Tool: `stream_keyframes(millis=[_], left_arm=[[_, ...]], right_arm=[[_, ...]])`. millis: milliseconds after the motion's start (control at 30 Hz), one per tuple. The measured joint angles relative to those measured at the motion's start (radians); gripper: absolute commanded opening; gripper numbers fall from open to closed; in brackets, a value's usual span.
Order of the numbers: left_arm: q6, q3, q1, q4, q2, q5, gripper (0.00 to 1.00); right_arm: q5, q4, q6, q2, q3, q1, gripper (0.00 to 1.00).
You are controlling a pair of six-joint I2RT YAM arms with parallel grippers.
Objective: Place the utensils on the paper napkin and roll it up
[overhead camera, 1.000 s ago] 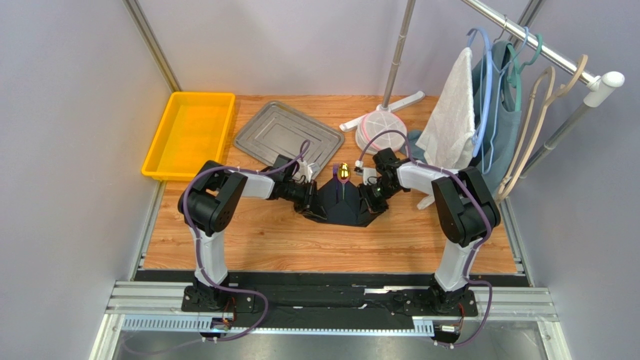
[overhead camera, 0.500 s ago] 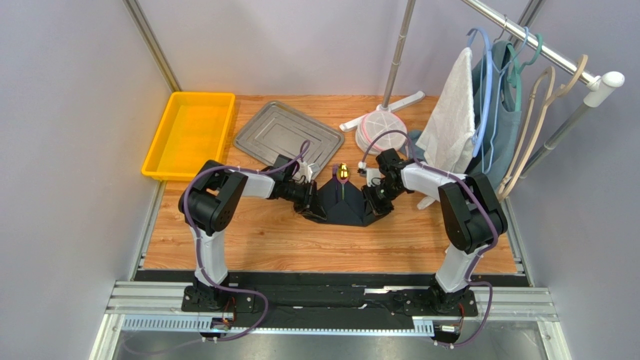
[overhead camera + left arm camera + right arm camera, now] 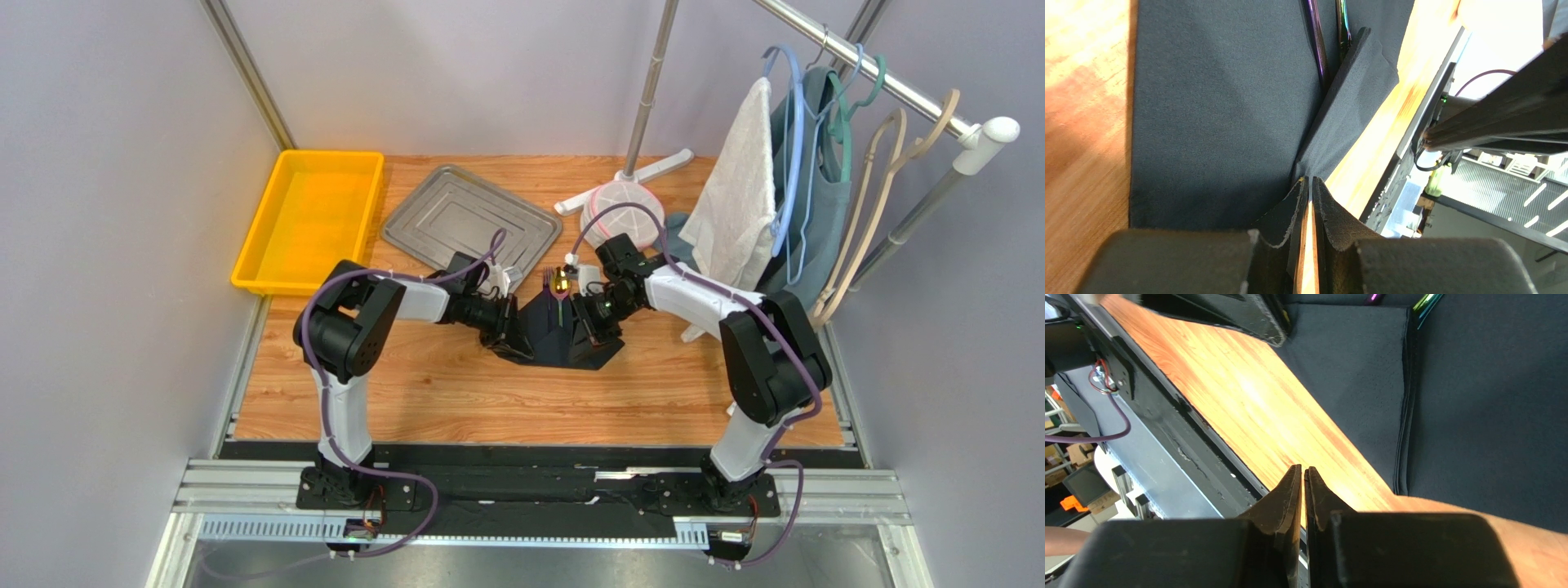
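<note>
The black paper napkin (image 3: 550,337) lies mid-table between my grippers, its front part folded up toward the middle. The spoon's gold bowl (image 3: 561,281) sticks out at its far edge. In the left wrist view the purple fork (image 3: 1317,43) and the greenish spoon handle (image 3: 1343,24) lie on the napkin (image 3: 1217,110), partly under a folded flap. My left gripper (image 3: 505,325) is shut, its tips (image 3: 1310,180) pinching the napkin's gathered edge. My right gripper (image 3: 594,321) is shut over bare wood (image 3: 1303,470), nothing showing between its tips, with the napkin (image 3: 1487,416) beside it.
A grey metal tray (image 3: 466,221) and a yellow bin (image 3: 309,218) sit at the back left. A white stand base (image 3: 613,208) is close behind the right gripper. A white towel (image 3: 736,184) and hangers hang on a rack at the right.
My right gripper has lifted a little. The left arm has stayed put.
</note>
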Motion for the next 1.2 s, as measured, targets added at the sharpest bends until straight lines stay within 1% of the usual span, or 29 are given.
stream_keyframes(millis=[267, 433, 567, 800, 933, 1200], left_arm=[[0.000, 0.002, 0.000, -0.003, 0.000, 0.002, 0.17], [0.000, 0.000, 0.000, 0.005, -0.001, 0.012, 0.22], [0.000, -0.019, -0.002, 0.019, -0.021, 0.017, 0.24], [0.005, -0.043, -0.060, 0.013, -0.121, 0.010, 0.25], [0.010, -0.043, -0.082, -0.005, -0.117, 0.004, 0.23], [-0.013, -0.045, -0.002, -0.003, -0.036, 0.023, 0.23]], right_arm=[[0.051, 0.016, -0.003, 0.077, -0.018, 0.004, 0.04], [0.091, 0.017, -0.004, 0.119, -0.026, 0.004, 0.03], [0.089, 0.016, -0.003, 0.124, -0.026, 0.004, 0.03], [0.089, 0.014, -0.004, 0.124, -0.026, 0.004, 0.03], [0.089, 0.013, -0.004, 0.125, -0.024, 0.004, 0.02], [0.092, 0.000, -0.015, 0.133, -0.012, 0.004, 0.02]])
